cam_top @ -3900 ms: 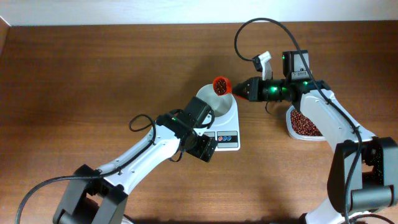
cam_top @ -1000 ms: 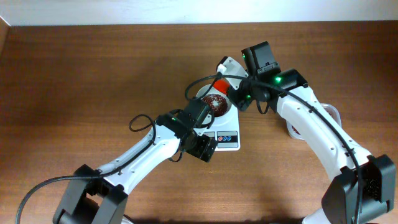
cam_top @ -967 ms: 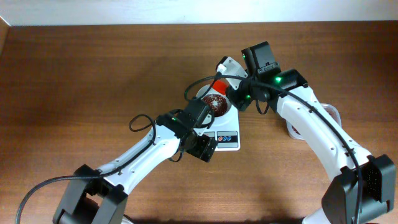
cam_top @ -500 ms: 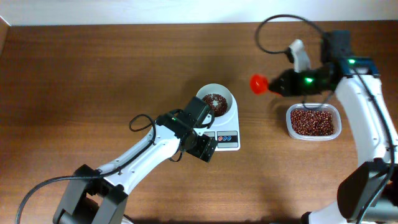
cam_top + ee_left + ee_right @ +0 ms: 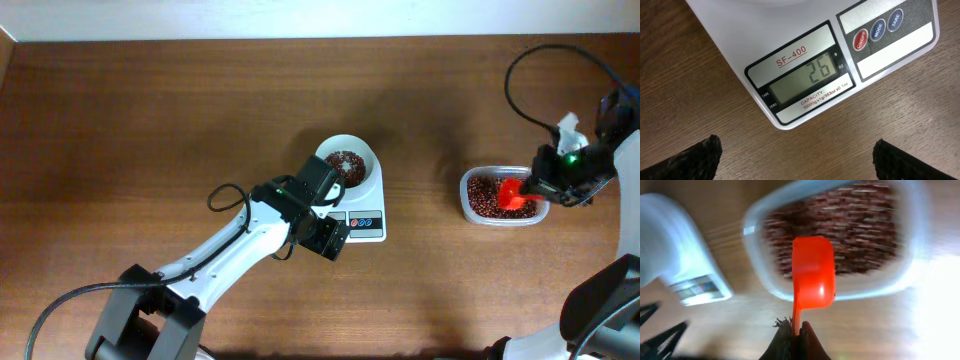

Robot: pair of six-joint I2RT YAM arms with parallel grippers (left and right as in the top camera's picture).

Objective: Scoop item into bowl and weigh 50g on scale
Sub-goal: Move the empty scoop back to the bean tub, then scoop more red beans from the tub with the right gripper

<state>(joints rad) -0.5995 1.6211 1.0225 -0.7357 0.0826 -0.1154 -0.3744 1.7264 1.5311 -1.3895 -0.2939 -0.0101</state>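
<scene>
One scoop gripped by right jaws over container; left jaws spread beside scale.

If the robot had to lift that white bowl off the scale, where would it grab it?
Probably the bowl rim, pinched from above, one finger inside and one outside. The smooth round sides offer no handle, and the beans leave the wall bare. Approach from its right side; the left arm covers the lower-left edge.

A robotics lab setup: cabled robot arm on a wood-grain table.
</scene>
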